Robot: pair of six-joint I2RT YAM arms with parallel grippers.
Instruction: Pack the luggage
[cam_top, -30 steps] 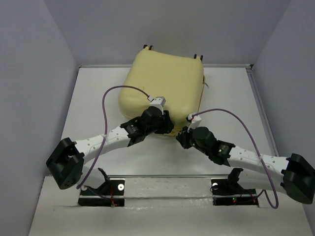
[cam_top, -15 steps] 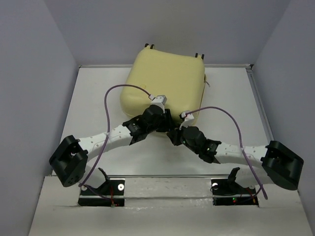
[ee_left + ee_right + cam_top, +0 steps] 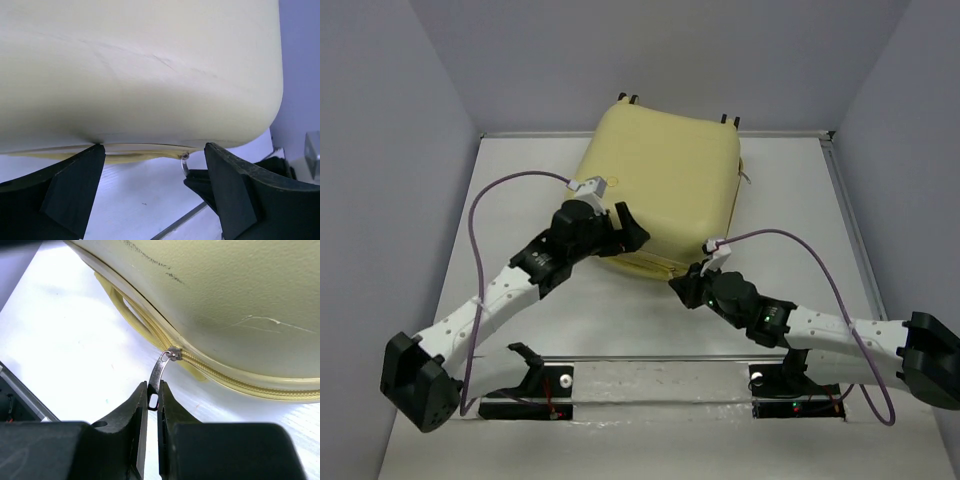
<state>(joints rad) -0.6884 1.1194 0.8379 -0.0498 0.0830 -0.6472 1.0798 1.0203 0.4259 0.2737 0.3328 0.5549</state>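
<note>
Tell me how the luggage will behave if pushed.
The luggage is probably stiff: its shell shows scratches, no dents. Lying flat on the table, wheels at the far edge, it should slide, not roll. With the right end effector pinching the zipper pull, it may pivot.

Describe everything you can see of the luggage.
The luggage is a pale yellow hard shell with rounded corners, faintly scuffed, lying flat on the white table, with small black wheels at its far edge. Its lid is down, and the yellow zipper is partly closed. The right claw pinches the metal zipper pull. The open left claw faces its near rim.
</note>
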